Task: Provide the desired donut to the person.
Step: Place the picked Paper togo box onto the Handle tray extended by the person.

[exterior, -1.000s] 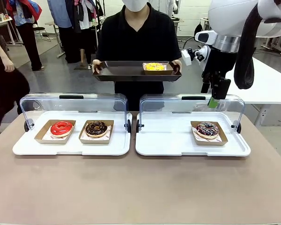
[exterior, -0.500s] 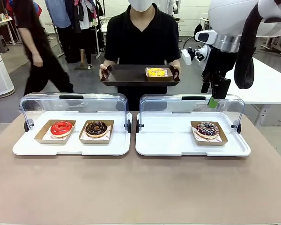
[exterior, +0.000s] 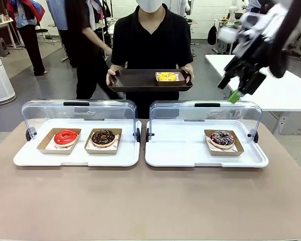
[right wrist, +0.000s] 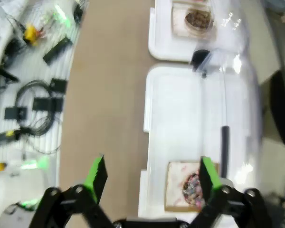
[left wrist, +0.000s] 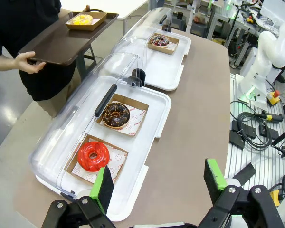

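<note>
Left gripper and right gripper are hanging open-jawed over three boxed glazed ring donuts; beyond them, one yellow iced donut is sitting on the person's dark brown rectangular tray.

Upright clear lids along the far edge of both white trays, bare brown tabletop in front.

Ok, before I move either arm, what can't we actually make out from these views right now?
- Right wrist view: the whole picture is blurred; the sprinkled donut is partly behind a finger of the right gripper.
- Left wrist view: the red donut's box has its near corner behind the left gripper's pad; the person is cut off by the top edge.
- Front view: the yellow donut on the tray is too small for detail.
</note>
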Controlling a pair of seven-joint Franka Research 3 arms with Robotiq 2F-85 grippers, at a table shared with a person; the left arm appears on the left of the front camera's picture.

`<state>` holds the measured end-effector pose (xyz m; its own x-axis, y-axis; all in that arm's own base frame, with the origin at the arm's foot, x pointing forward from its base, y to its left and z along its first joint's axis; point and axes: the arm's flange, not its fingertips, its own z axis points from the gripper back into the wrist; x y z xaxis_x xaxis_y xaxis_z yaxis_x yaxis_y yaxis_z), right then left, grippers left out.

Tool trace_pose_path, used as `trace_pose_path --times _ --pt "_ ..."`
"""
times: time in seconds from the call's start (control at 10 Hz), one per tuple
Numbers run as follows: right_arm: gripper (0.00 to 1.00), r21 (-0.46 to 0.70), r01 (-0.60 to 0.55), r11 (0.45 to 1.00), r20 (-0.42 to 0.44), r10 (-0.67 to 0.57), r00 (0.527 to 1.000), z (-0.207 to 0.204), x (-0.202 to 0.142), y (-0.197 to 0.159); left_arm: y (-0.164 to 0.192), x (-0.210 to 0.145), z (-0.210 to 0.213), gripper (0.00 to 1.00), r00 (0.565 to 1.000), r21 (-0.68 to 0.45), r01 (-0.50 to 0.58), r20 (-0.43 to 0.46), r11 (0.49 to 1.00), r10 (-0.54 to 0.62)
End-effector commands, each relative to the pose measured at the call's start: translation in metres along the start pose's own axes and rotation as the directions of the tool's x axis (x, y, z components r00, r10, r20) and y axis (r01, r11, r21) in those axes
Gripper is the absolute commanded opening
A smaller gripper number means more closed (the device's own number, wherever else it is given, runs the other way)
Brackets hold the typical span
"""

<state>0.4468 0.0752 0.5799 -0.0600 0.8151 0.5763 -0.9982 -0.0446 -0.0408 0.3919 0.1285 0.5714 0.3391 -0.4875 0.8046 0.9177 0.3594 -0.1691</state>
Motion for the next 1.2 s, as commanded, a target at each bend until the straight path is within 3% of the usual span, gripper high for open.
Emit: trace_pose_path --times 0.0,0.1,0.3,0.5,0.7,1.1 --pt "1.0 0.007 0.012 1.0 0.221 -0.013 0.975 0.022 -0.045 0.021 -0.001 0.0 0.001 1.0 1.0 -0.003 0.004 0.007 1.0 -0.004" --pt "1.0 -0.059 0.035 0.998 0.294 -0.016 0.956 0.037 -0.071 0.03 -0.001 0.0 0.001 1.0 1.0 -0.003 0.004 0.007 1.0 -0.004" --pt "1.0 -0.131 0.131 0.983 0.333 -0.081 0.94 0.053 -0.129 0.044 -0.001 0.0 0.001 1.0 1.0 -0.003 0.004 0.007 1.0 -0.004" --pt "1.0 -0.13 0.187 0.974 0.415 -0.118 0.902 0.058 -0.191 0.056 -0.001 0.0 0.001 1.0 1.0 -0.003 0.004 0.007 1.0 -0.004" --pt "1.0 -0.155 0.209 0.965 0.481 -0.111 0.869 0.065 -0.23 0.061 -0.001 0.0 0.001 1.0 1.0 -0.003 0.004 0.007 1.0 -0.004" --pt "1.0 -0.157 0.219 0.963 0.519 -0.109 0.848 0.069 -0.241 0.066 -0.001 0.0 0.001 1.0 1.0 -0.003 0.004 0.007 1.0 -0.004"
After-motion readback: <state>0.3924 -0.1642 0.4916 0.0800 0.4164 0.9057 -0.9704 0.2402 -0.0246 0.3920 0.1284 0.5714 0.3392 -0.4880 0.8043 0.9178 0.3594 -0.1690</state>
